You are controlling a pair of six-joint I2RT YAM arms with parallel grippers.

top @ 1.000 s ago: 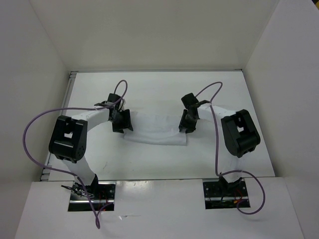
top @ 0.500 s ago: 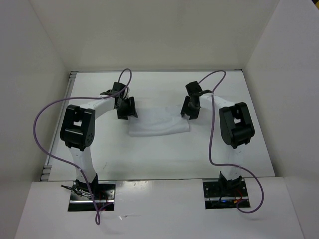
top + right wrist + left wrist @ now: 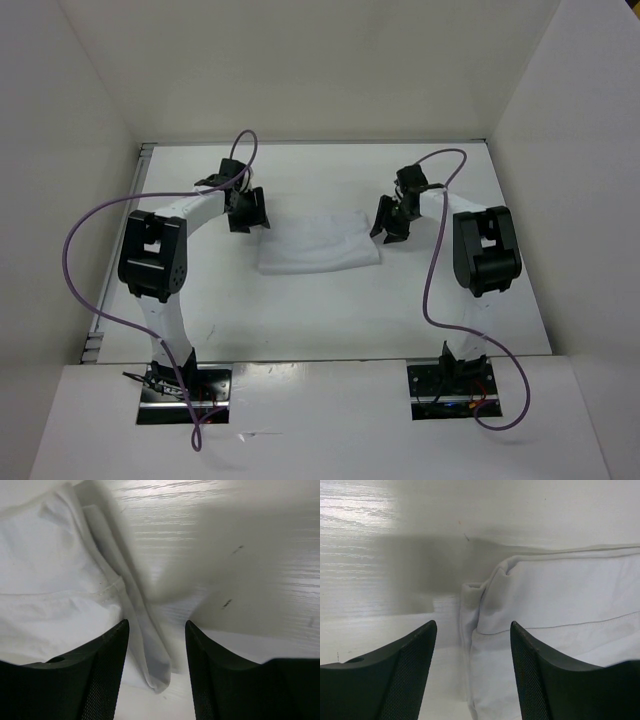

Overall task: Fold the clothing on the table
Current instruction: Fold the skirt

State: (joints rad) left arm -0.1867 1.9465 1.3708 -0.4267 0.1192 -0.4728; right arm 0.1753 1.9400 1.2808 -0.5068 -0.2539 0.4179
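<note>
Clothing (image 3: 318, 242) lies flat on the table (image 3: 300, 320) as a wide folded band, roughly mid-table and between the two arms. Its long edges run left to right, and the surface is lightly wrinkled.

Left gripper (image 3: 250, 210) stands at the band's far-left corner. Its fingers (image 3: 405, 675) are spread well apart with nothing clamped. The wrist view shows the cloth's layered left edge and a hem seam lying in the gap below them.

Right gripper (image 3: 390, 218) stands just beside the middle of the band's right edge. Its fingers (image 3: 100, 675) are likewise parted wide and grip nothing, and a narrow fold of the cloth's right edge runs down between them.

Whether either set of fingertips touches the fabric cannot be told. A purple cable (image 3: 85, 235) loops off each arm.
</note>
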